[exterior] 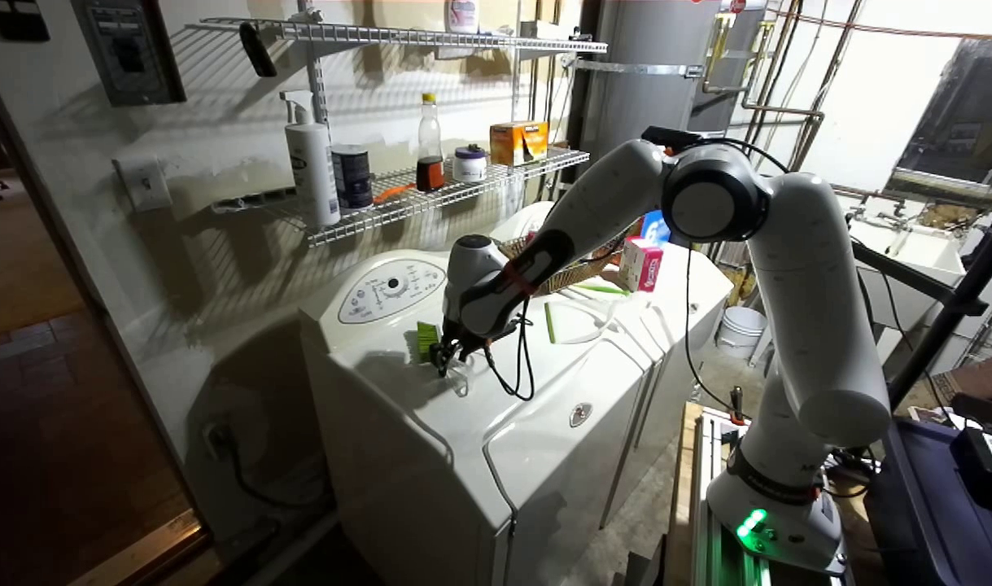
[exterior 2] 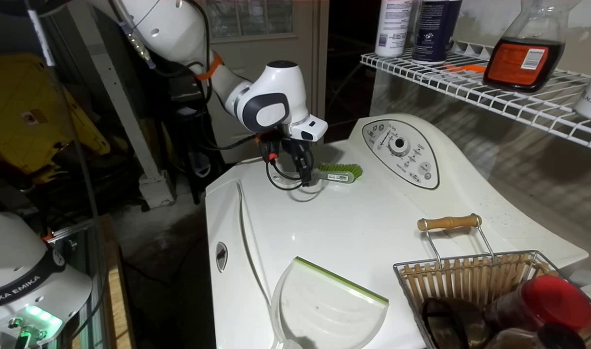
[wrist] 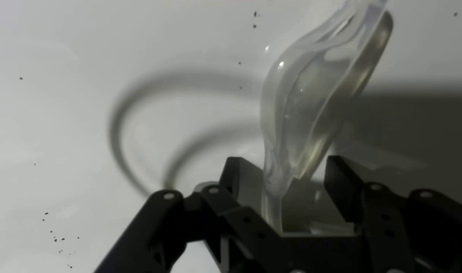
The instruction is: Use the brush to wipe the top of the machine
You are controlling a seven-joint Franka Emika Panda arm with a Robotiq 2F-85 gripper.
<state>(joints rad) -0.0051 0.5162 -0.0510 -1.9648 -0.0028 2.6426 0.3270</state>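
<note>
The brush (exterior: 426, 340) has green bristles and a clear handle, and lies on the machine near its control panel. It also shows in an exterior view (exterior 2: 341, 173). The machine (exterior 2: 319, 218) is a large white appliance with a round dial; it also shows in an exterior view (exterior: 471, 427). My gripper (exterior: 448, 358) points down at the handle end of the brush. In the wrist view my gripper (wrist: 282, 168) is open, with the clear handle (wrist: 303, 102) between its fingers, nearer the left one. The bristles are out of the wrist view. Dark specks dot the machine top.
A clear dustpan (exterior 2: 331, 310) with a green edge lies on the white top. A wire basket (exterior 2: 450, 271) stands beside it. A wire shelf (exterior: 455, 191) with bottles hangs above the back. Black cables (exterior: 522, 366) loop below the wrist.
</note>
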